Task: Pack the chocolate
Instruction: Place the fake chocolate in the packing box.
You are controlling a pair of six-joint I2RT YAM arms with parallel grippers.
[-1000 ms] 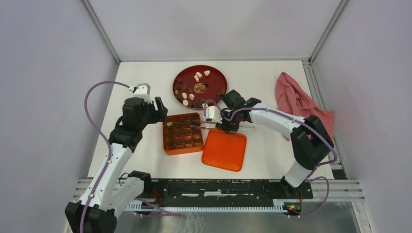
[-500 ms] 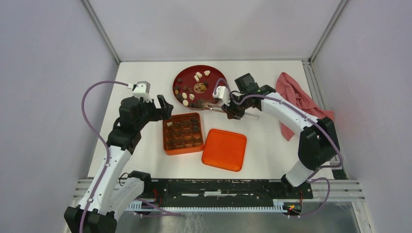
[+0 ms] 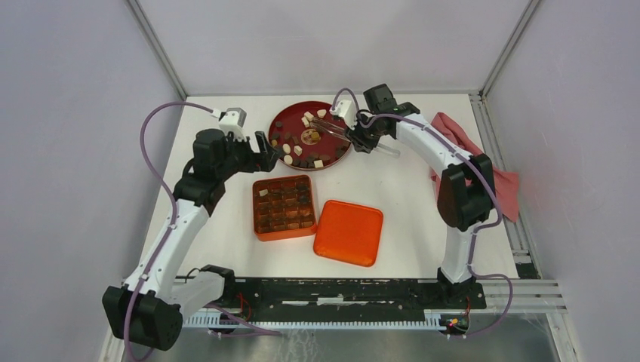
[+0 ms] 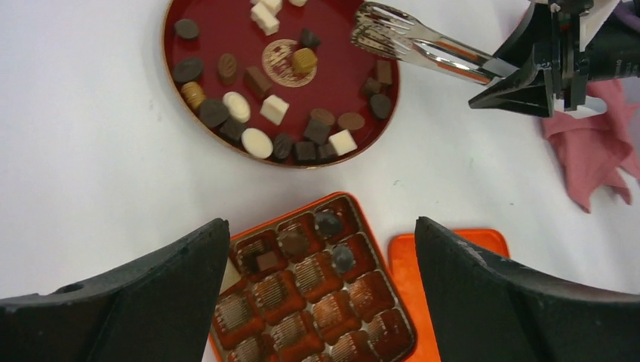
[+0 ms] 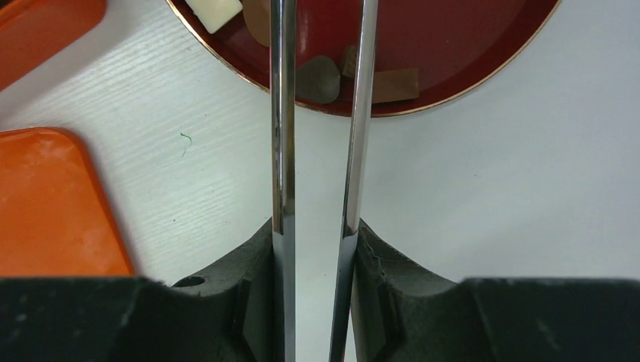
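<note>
Dark and cream chocolate pieces lie on the round red plate at the back of the table. In the left wrist view the same chocolate pieces lie on that plate. My right gripper is shut on metal tongs. The tongs reach over the plate's right half, arms apart, with nothing between the tips. My left gripper hangs open and empty between plate and orange box. Several dark chocolates sit in that box's cells.
The orange lid lies flat to the right of the box. A pink cloth is crumpled at the table's right edge. In the right wrist view the lid sits left of the tongs.
My right arm has carried the tongs from the box back to the red plate. My left gripper has moved toward the plate and opened wider.
</note>
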